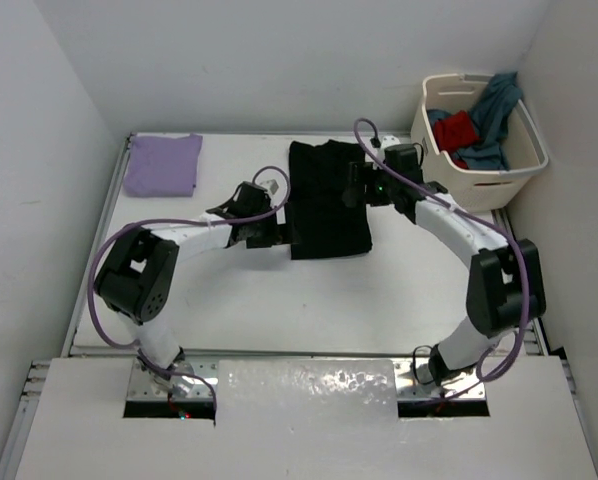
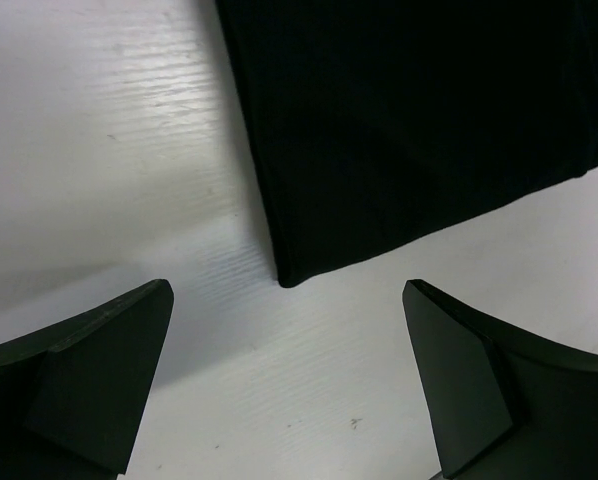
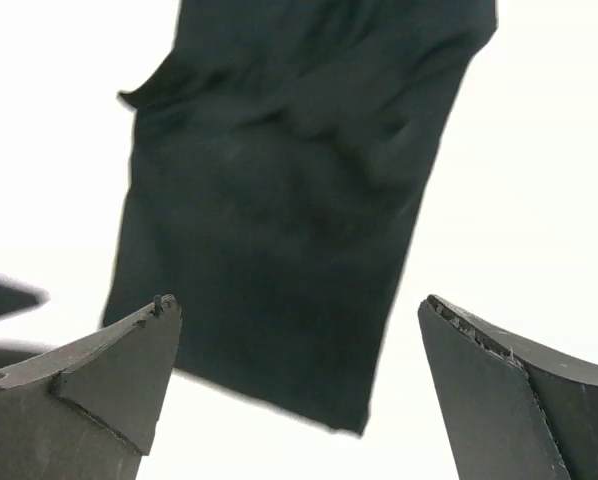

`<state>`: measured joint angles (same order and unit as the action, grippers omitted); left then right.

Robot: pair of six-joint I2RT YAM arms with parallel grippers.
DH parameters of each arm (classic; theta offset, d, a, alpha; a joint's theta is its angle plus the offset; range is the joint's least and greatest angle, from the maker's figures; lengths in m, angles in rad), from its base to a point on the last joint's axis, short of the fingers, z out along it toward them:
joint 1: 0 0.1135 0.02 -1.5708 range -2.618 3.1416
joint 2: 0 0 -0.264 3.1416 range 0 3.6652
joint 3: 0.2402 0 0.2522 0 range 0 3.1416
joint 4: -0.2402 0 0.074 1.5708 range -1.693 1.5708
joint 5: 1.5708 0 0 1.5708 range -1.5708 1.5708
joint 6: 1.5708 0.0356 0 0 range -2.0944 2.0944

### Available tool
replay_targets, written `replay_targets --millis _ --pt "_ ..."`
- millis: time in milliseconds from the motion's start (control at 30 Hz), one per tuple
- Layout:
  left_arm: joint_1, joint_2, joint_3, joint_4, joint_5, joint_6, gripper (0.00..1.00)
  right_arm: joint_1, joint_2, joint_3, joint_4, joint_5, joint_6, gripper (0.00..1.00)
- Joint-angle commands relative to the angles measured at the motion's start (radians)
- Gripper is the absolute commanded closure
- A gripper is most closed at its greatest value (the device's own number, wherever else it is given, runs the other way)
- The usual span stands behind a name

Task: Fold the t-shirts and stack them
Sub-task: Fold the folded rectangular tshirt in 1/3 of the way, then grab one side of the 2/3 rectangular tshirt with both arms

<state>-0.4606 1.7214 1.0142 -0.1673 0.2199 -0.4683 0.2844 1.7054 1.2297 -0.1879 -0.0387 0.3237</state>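
The black t-shirt (image 1: 327, 200) lies folded in a long strip at the far middle of the counter (image 1: 279, 300). The left fingers (image 2: 99, 370) are spread wide and empty just off its near-left corner. The right fingers (image 3: 109, 370) are spread and empty above its right edge. The lavender t-shirt (image 1: 162, 164) sits folded in the far-left corner. The red t-shirt (image 1: 456, 130) and teal t-shirt (image 1: 494, 110) lie in the basket (image 1: 527, 165) at the far-right corner. Bare counter runs from the black shirt to the near edge.

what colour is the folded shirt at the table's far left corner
Lavender purple. The folded shirt shows best in the top view.
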Motion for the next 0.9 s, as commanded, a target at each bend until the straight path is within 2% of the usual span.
replay_targets --millis 0,33,67,200,433,667,867 --pt "-0.013 0.007 0.043 0.074 0.047 -0.001 0.00 -0.001 -0.095 -0.162 0.114 -0.186 0.087 0.01" --pt "-0.016 0.004 0.041 0.074 0.045 -0.003 0.00 0.001 -0.101 -0.173 0.131 -0.266 0.106 0.01" --pt "-0.021 -0.002 0.037 0.074 0.038 -0.004 0.00 0.007 -0.102 -0.186 0.161 -0.409 0.121 0.01" --pt "-0.021 -0.061 -0.009 0.072 0.004 -0.013 0.00 0.015 -0.073 -0.278 0.404 -0.535 0.234 0.01" --pt "-0.021 -0.097 -0.031 0.023 -0.048 -0.009 0.00 -0.005 0.086 -0.324 0.507 -0.514 0.299 0.01" --pt "-0.020 -0.094 -0.014 -0.005 -0.059 0.008 0.00 -0.076 0.184 -0.576 0.801 -0.487 0.435 0.01" --pt "-0.021 -0.075 0.012 -0.017 -0.037 0.017 0.00 -0.077 0.227 -0.616 0.890 -0.529 0.468 0.01"
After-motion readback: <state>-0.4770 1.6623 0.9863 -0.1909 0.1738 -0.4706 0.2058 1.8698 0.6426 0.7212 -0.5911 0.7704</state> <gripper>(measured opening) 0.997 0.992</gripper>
